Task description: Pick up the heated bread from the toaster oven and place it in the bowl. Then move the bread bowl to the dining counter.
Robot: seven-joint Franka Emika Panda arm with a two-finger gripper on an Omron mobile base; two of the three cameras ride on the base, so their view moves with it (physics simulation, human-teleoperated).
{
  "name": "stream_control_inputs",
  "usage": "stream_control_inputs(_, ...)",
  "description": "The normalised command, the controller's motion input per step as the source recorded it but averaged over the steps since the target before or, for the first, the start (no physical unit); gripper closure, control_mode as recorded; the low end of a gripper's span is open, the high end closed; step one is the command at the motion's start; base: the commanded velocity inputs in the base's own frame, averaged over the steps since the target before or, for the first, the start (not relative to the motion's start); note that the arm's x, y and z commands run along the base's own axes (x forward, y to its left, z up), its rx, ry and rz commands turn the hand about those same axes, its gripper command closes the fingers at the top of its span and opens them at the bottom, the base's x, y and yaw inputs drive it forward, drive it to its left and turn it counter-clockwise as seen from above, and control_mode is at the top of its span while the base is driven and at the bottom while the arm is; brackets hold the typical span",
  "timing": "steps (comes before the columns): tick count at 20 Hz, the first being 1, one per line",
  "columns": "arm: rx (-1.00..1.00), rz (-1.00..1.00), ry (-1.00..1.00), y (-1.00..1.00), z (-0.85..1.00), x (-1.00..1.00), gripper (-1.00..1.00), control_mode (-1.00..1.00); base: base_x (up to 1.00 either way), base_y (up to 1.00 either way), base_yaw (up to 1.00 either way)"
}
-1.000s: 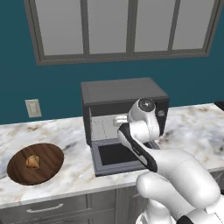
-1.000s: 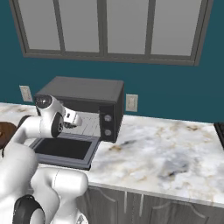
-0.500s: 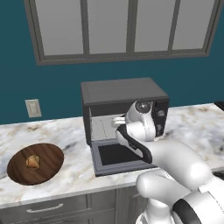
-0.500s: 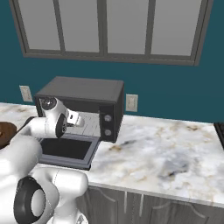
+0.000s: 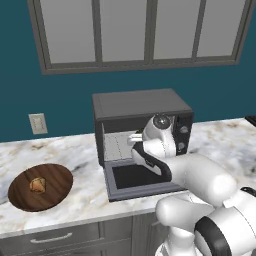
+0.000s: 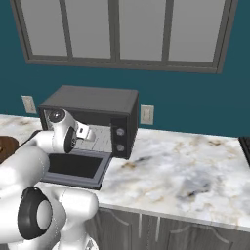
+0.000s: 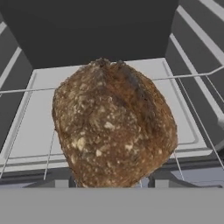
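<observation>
1. Reaching into the open toaster oven (image 5: 142, 112), the white arm has its hand at the oven's mouth, above the dropped door (image 5: 140, 180).
2. The jaws themselves cannot be made out in either base view, and the hand view does not show their tips, so I cannot tell whether they are spread or pinching.
3. The heated bread (image 7: 114, 124), a dark brown speckled chunk, sits on the wire rack (image 7: 192, 109) inside the oven, very close in front of the hand camera.
4. The bowl (image 5: 41, 186), dark wood, rests on the marble desk (image 5: 85, 200) well to the left of the oven, with a lighter golden-tan piece (image 5: 37, 185) lying in it.
5. A wall outlet (image 5: 37, 123) sits on the teal wall above the bowl.
</observation>
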Motion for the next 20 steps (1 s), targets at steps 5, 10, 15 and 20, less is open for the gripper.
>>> stream_control_inputs(5,0.00,0.00,-0.02,0.00,0.00,-0.13,1.00,-1.00,0.00,0.00,0.00)
stream_control_inputs(10,0.00,0.01,-0.09,0.00,0.07,-0.81,1.00,-1.00,0.00,0.00,0.00)
stream_control_inputs(15,-0.01,0.11,-0.16,0.33,0.56,-1.00,1.00,-1.00,0.00,0.00,0.00)
stream_control_inputs(20,-0.13,0.29,-0.04,0.91,0.92,-0.97,1.00,-1.00,0.00,0.00,0.00)
